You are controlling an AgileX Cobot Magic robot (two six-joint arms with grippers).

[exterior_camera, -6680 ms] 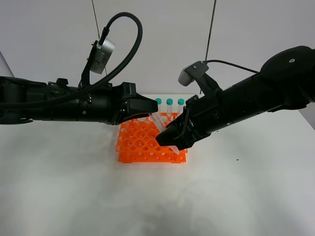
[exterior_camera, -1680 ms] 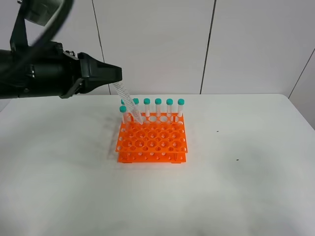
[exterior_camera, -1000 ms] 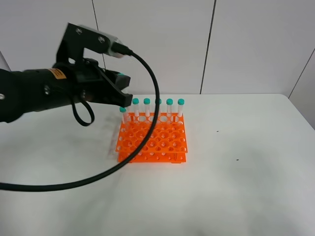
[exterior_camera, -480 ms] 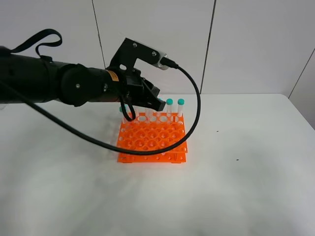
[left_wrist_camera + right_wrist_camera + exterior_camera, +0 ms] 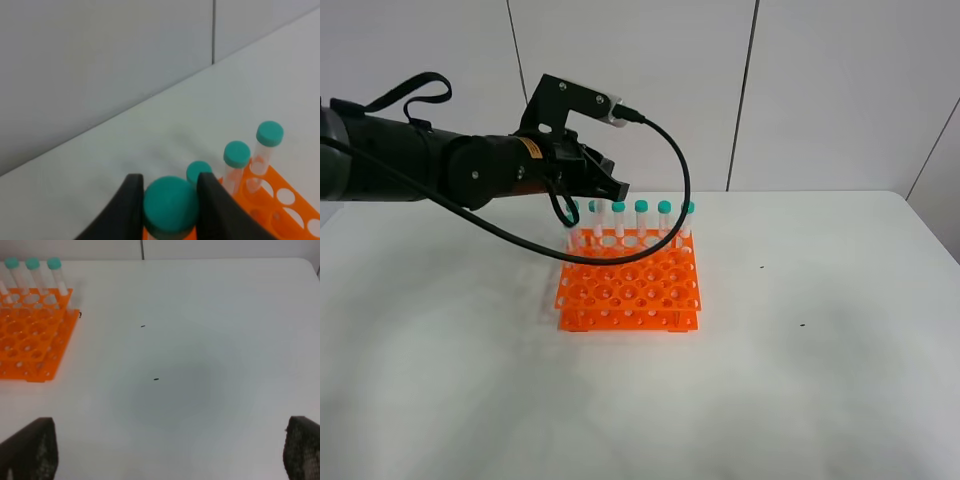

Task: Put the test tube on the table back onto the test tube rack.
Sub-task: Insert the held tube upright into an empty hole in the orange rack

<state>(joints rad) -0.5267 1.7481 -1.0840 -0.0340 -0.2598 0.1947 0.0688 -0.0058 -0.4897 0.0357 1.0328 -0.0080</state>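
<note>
The left hand (image 5: 169,202) is clamped on the teal cap of the test tube (image 5: 170,212), above the test tube rack (image 5: 630,290) row nearest the desk's (image 5: 820,380) far edge, beside the other tubes (image 5: 664,218). Whether its tip sits in a hole, I cannot tell. The right hand (image 5: 165,450) hangs spread wide over the desk.
</note>
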